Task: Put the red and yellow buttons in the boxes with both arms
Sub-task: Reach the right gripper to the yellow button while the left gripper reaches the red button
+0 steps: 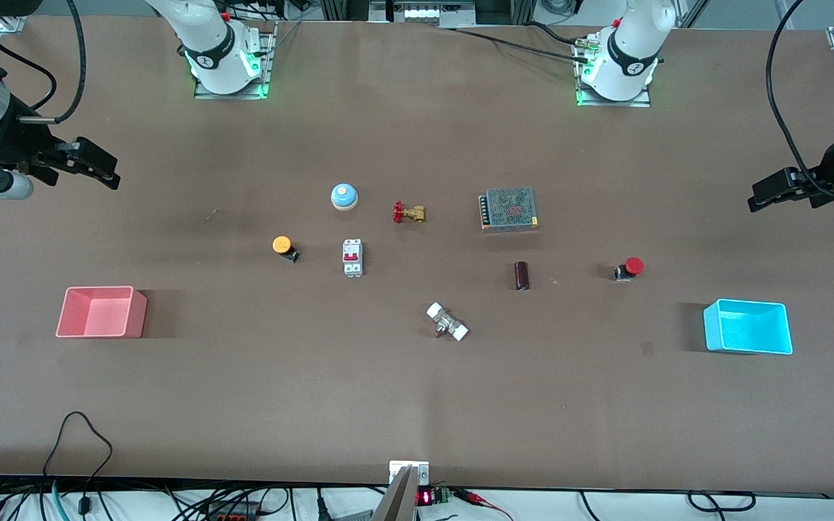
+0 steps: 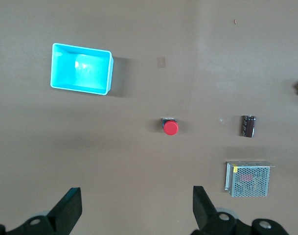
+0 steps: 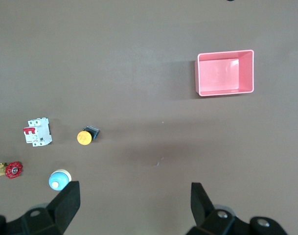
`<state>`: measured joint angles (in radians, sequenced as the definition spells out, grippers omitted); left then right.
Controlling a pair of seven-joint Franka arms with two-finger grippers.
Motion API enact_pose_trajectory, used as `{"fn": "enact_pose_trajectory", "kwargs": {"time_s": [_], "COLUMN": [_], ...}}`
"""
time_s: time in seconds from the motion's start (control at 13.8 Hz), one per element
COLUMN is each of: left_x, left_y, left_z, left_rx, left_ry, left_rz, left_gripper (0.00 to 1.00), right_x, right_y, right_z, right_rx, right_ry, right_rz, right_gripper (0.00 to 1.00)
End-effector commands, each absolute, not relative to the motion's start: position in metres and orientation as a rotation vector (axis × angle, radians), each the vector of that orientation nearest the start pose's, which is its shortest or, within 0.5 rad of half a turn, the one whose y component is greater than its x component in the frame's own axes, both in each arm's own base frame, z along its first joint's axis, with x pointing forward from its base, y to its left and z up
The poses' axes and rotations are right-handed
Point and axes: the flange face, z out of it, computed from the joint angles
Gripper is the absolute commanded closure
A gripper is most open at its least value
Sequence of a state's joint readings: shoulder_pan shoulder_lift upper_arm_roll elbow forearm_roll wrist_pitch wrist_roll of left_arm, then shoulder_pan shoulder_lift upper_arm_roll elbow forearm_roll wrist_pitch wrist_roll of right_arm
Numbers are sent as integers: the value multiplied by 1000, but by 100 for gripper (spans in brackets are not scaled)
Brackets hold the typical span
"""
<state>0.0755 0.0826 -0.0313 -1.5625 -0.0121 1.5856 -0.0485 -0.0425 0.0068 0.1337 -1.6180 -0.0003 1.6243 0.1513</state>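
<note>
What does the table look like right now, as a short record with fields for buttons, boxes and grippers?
red button: on table, nearest the cyan box
yellow button: on table, beside the breaker
pink box: empty, right arm's end
cyan box: empty, left arm's end
left gripper: open, high over the table, waiting
right gripper: open, high over the table, waiting

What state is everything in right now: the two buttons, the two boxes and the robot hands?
red button: on table, not boxed.
yellow button: on table, not boxed.
pink box: upright, empty.
cyan box: upright, empty.
left gripper: open, holding nothing.
right gripper: open, holding nothing.
</note>
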Motion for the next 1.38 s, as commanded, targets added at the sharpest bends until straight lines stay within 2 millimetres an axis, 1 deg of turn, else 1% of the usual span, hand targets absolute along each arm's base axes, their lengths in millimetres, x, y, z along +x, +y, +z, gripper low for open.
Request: {"fn": "enact_pose_trajectory", "kwargs": {"time_s": [0.0,0.07,0.14,0.22,0.29,0.36,0.43,0.51,0.58,0.72,0.8,0.87,0.94,1.01,1.16,1.3], "left_x": [562,562,562,562,563,560,563,567,574,589,594,598,599,599,599,601], "left_y": [22,20,18,15,10,8,5,5,2,-14,-18,-18,-20,-23,-28,-30], "left_z": [586,585,580,570,555,537,517,500,481,447,434,417,402,382,348,316], "left_rx": [-3153,-3154,-3153,-3152,-3150,-3144,-3142,-3142,-3144,-3147,-3149,-3150,-3154,-3160,-3177,-3213], "left_ry": [-134,-130,-120,-115,-103,-96,-90,-91,-82,-58,-59,-70,-80,-78,-92,-183], "left_rz": [92,94,111,145,191,251,295,319,325,335,341,338,317,292,223,237], "left_gripper": [0,0,0,0,0,0,0,0,0,0,0,0,0,0,0,0], "right_x": [552,553,554,557,566,577,580,583,592,604,605,597,596,593,584,579], "right_y": [52,52,52,51,54,57,69,78,84,100,106,128,139,149,180,194], "right_z": [603,602,602,596,579,557,544,531,508,473,458,438,418,402,382,357], "right_rx": [-3131,-3131,-3131,-3130,-3121,-3114,-3114,-3113,-3109,-3106,-3102,-3105,-3108,-3107,-3095,-3085], "right_ry": [109,109,109,109,91,70,38,12,-1,-19,-5,-26,55,102,182,208], "right_rz": [14,16,16,31,77,135,169,196,237,203,167,145,127,105,36,8], "right_gripper": [0,0,0,0,0,0,0,0,0,0,0,0,0,0,0,0]}}
